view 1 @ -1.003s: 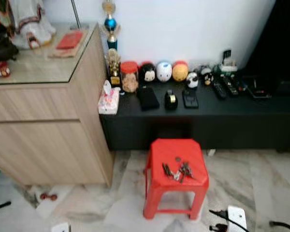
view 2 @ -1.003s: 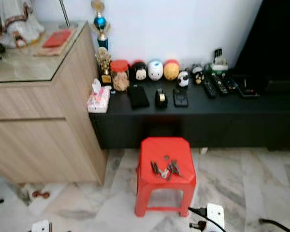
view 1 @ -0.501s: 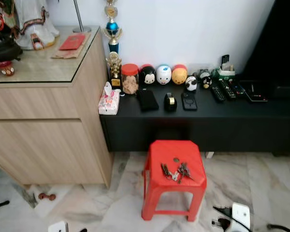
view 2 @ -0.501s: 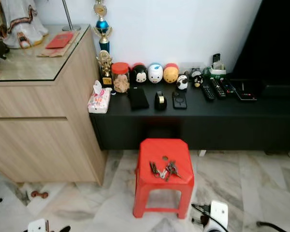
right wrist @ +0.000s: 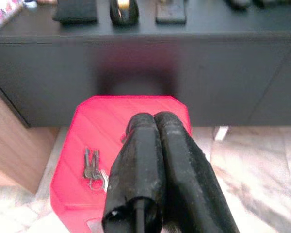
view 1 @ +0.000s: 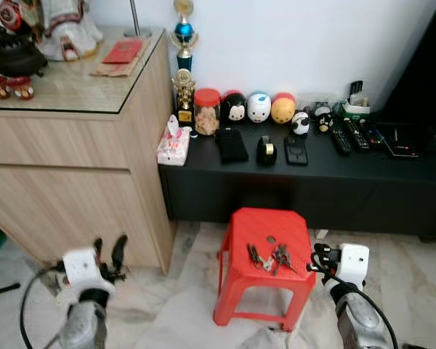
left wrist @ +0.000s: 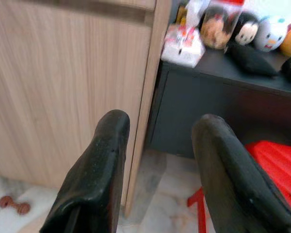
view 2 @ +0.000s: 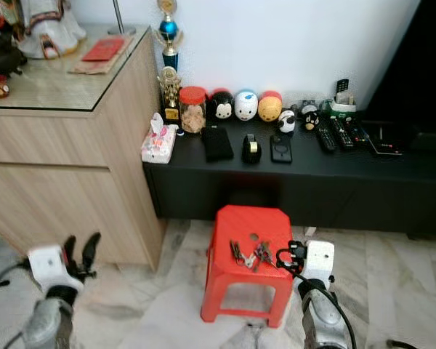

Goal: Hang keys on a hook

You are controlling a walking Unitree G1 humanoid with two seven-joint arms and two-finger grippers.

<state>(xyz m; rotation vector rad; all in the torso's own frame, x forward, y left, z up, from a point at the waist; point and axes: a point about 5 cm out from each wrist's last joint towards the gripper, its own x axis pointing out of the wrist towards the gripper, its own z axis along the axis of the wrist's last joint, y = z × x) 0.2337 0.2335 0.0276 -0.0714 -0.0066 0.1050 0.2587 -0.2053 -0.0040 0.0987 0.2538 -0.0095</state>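
Red plastic forms the stool (view 1: pixel 265 240) that stands on the marble floor (view 1: pixel 407 269), in front of the low black cabinet (view 1: pixel 363 171). A bunch of keys (view 1: pixel 270 257) is laid on the seat of the stool, near its front edge. No hook can be made out in the pictures.

The right gripper (right wrist: pixel 155 160) is raised just beside the right edge of the stool, close to the keys but not touching them; its two black fingers (right wrist: pixel 138 165) are pressed together with nothing between them. The left gripper (left wrist: pixel 160 160) is held up in front of the wooden sideboard (view 1: pixel 73 182), well apart from the stool, and its fingers (left wrist: pixel 99 170) are spread apart and empty.

On the black cabinet a row of round toy heads (view 1: pixel 259 107), a jar with a red lid (view 1: pixel 206 112), a tissue pack (view 1: pixel 173 145) and some remote controls (view 1: pixel 352 134) are seen. A small trophy (view 1: pixel 183 43) is placed against the white wall.
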